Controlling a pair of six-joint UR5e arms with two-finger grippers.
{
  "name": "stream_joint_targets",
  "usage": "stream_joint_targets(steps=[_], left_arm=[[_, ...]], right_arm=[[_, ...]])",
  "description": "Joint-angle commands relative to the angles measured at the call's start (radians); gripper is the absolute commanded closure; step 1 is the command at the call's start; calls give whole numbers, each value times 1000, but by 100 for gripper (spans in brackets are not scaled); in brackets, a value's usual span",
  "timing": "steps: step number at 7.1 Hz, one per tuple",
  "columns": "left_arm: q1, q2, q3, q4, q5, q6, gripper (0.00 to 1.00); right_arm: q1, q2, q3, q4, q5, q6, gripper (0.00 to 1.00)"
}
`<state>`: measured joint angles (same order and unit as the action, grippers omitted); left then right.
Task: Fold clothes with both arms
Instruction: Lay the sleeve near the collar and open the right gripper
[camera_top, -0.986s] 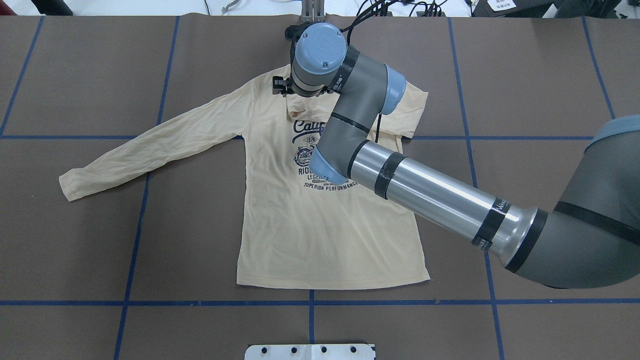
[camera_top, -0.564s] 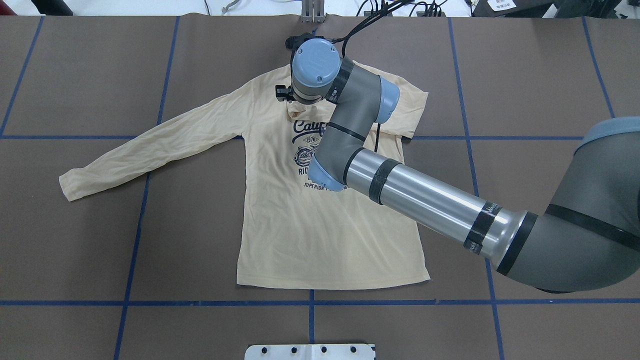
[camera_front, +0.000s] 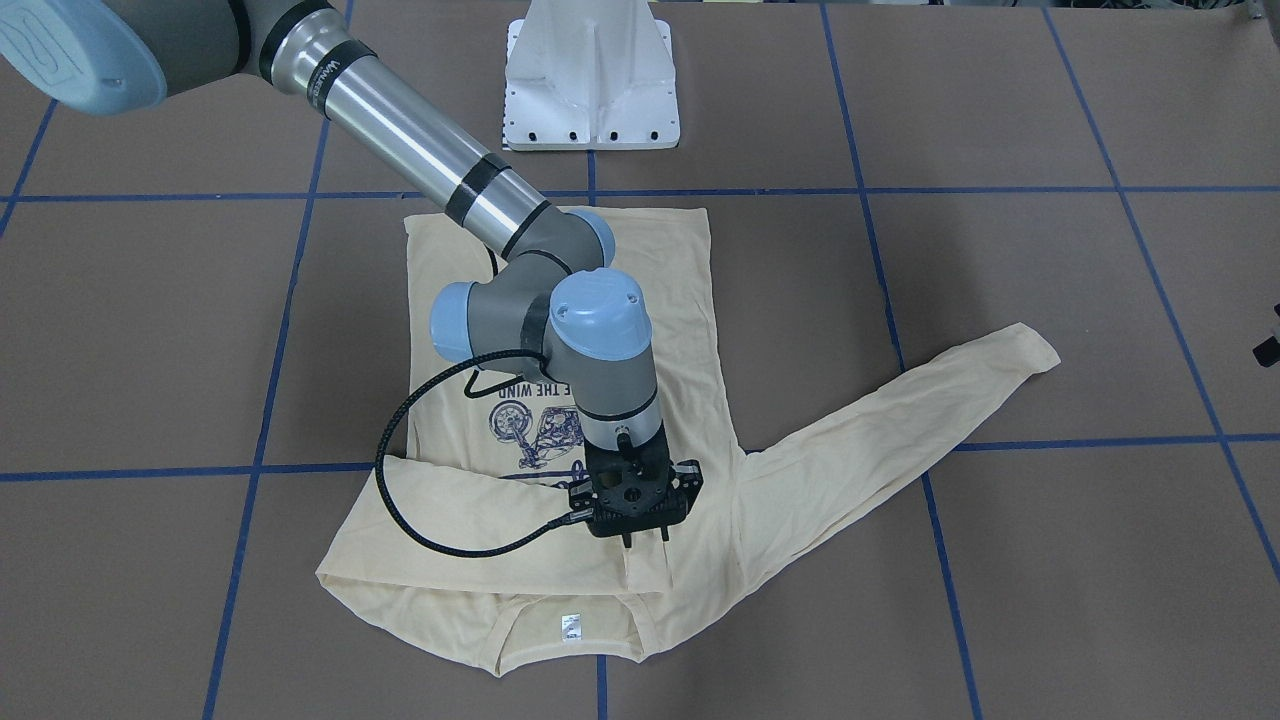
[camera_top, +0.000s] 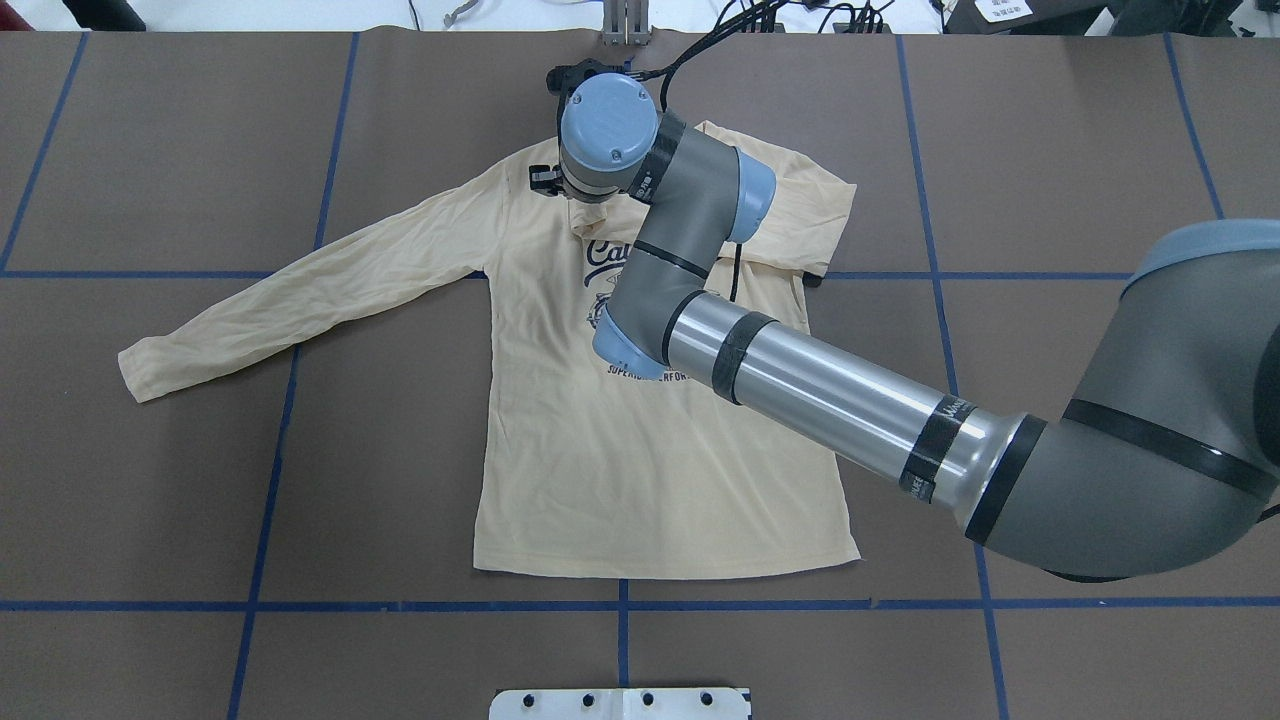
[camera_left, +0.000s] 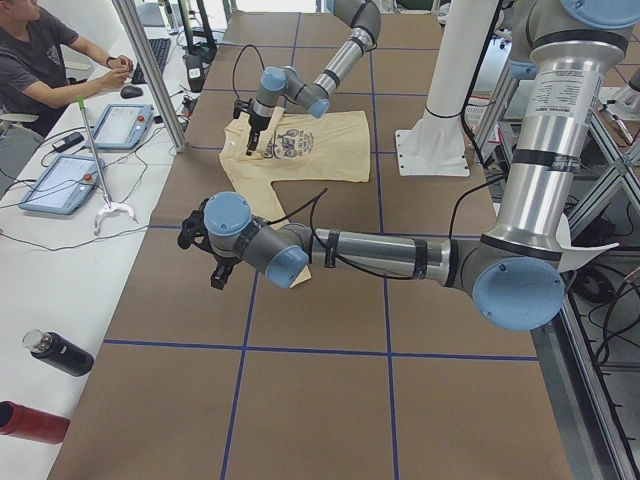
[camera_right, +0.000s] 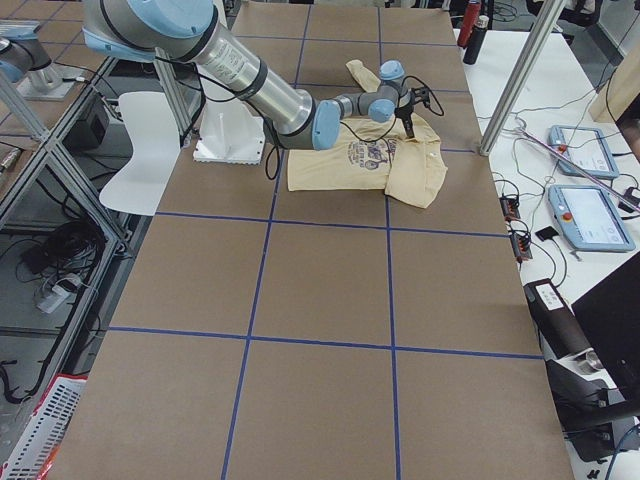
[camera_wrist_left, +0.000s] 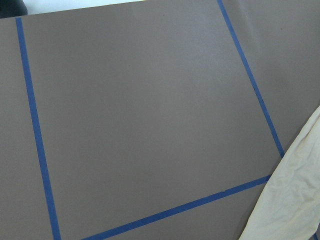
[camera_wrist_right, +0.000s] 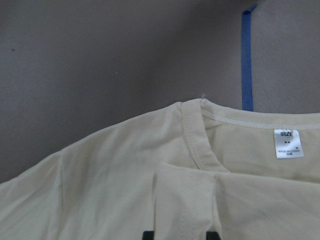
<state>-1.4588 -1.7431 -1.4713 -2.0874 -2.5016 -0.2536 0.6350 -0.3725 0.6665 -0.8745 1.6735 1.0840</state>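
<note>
Overhead, on the brown, blue-taped table (camera_top: 150, 150), the pale cream-yellow long-sleeved T-shirt (camera_top: 600, 480) lies flat mid-frame, one sleeve folded across its chest, the other stretched lower left. The right gripper (camera_front: 646, 538), fingers apart, hovers at the collar; it is best lifted straight, avoiding snags. Whether the left gripper (camera_left: 217, 272) is closed, I cannot tell.

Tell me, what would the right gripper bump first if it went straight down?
The T-shirt: the right gripper points down at the folded-over sleeve, at its end beside the collar. How high it hangs above the fabric is unclear.
</note>
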Motion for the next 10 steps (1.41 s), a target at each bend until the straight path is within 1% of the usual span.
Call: stream_joint_targets(steps=[1,5,6,9,10], left_arm=[[0,-3,5,1,1,-1,1],[0,-7,6,1,1,-1,1],[0,-7,5,3,1,-3,1],[0,-12,3,4,4,-6,1],[5,-13,-12,1,16,-74,1]], right_arm=[[-11,7,-1,0,0,1,100],[-50,49,10,6,2,1,100],[-51,52,11,6,2,1,1],[-51,57,11,5,-1,4,0],[-48,57,22,5,0,16,0]])
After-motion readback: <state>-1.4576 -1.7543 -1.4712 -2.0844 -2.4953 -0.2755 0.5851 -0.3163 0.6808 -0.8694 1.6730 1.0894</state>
